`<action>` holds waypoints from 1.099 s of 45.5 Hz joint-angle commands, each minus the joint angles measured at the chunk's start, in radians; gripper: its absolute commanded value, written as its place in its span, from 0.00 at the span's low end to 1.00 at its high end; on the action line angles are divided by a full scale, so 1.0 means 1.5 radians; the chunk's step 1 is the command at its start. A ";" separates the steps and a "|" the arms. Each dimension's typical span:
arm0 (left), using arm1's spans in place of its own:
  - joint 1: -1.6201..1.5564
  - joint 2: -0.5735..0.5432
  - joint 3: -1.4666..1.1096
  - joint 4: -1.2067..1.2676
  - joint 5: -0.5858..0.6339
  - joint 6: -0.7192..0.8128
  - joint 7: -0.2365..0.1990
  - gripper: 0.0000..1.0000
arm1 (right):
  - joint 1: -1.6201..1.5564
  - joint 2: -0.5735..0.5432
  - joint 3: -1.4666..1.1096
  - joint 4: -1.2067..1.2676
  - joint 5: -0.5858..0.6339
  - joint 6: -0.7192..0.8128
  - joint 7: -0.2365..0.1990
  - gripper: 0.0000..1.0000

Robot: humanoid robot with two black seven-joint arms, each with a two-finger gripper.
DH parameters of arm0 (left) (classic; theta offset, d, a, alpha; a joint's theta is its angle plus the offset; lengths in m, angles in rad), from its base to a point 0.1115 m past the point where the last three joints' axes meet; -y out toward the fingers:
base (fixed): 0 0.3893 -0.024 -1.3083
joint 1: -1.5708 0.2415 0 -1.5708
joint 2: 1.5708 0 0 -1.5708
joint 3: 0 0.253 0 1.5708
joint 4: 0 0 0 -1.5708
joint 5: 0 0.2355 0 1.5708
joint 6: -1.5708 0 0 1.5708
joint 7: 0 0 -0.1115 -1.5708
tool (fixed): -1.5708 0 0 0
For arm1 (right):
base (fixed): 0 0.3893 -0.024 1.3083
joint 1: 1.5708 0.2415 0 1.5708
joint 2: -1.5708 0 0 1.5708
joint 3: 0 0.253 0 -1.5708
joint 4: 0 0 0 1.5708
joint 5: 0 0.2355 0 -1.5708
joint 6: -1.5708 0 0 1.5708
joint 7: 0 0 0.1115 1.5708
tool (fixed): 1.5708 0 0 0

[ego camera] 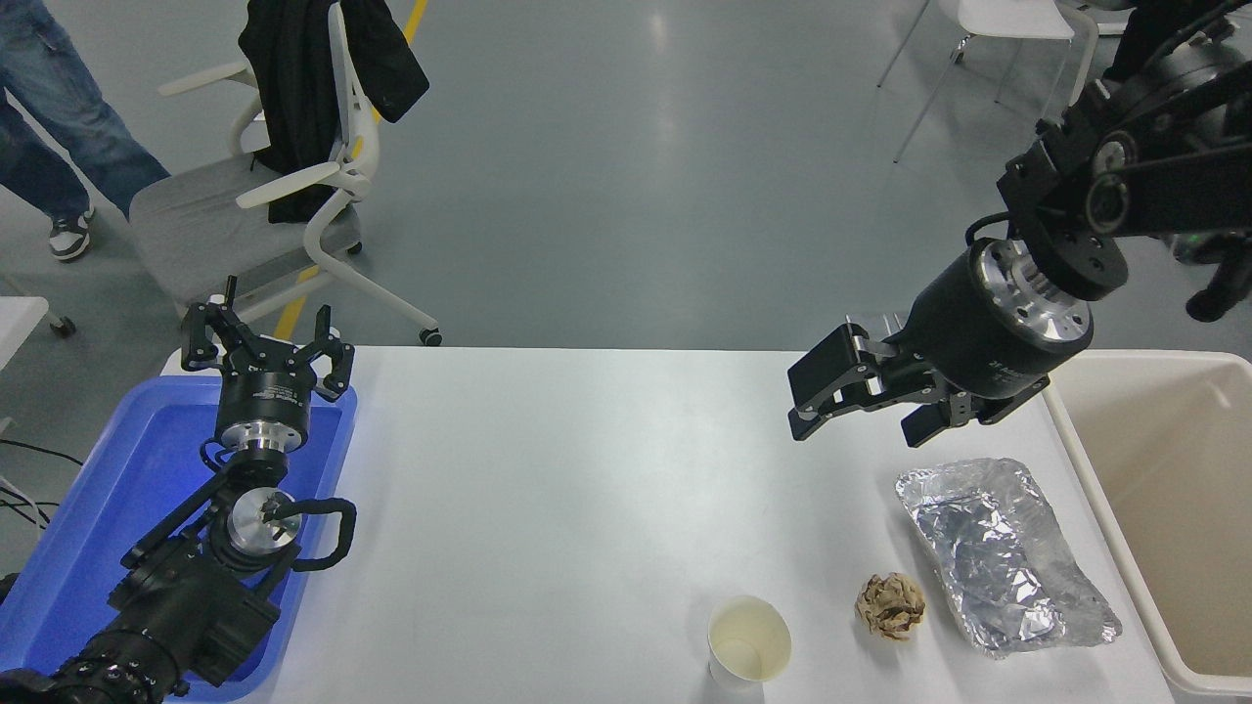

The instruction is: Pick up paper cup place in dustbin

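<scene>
**Desk:** What is the working arm doing?

**Photographer:** The right gripper hangs in the right half of the frame above the white table, fingers spread and holding nothing. It sits above and left of a crumpled foil sheet.

**Desk:** And the paper cup?

**Photographer:** The paper cup stands at the bottom edge, right of centre, well apart from the gripper and untouched. A brown paper ball lies just to its right.

**Desk:** Which way does it point?

**Photographer:** Upright. The mouth faces up toward the camera, the cream inside showing, its long axis roughly vertical.

**Desk:** Progress?

**Photographer:** Nothing done yet, by my reading: reach, grasp, carry and drop all remain. The dustbin waits at the right edge.

**Desk:** The other arm?

**Photographer:** The left gripper is parked at lower left over a blue tray, fingers apart.
</scene>
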 commanded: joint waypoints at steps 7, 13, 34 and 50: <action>0.001 0.000 0.000 0.000 -0.001 0.000 -0.001 0.99 | -0.107 0.058 -0.002 0.012 -0.004 -0.084 0.000 1.00; 0.001 0.000 0.001 0.000 -0.001 0.000 0.000 0.99 | -0.153 0.060 0.003 0.012 -0.035 -0.130 0.000 1.00; 0.001 0.000 0.001 0.001 -0.001 0.000 -0.001 0.99 | -0.302 0.065 0.040 0.011 -0.033 -0.253 0.001 1.00; 0.001 0.000 0.001 0.000 -0.001 0.000 -0.001 0.99 | -0.387 0.081 0.068 -0.001 -0.037 -0.334 0.000 1.00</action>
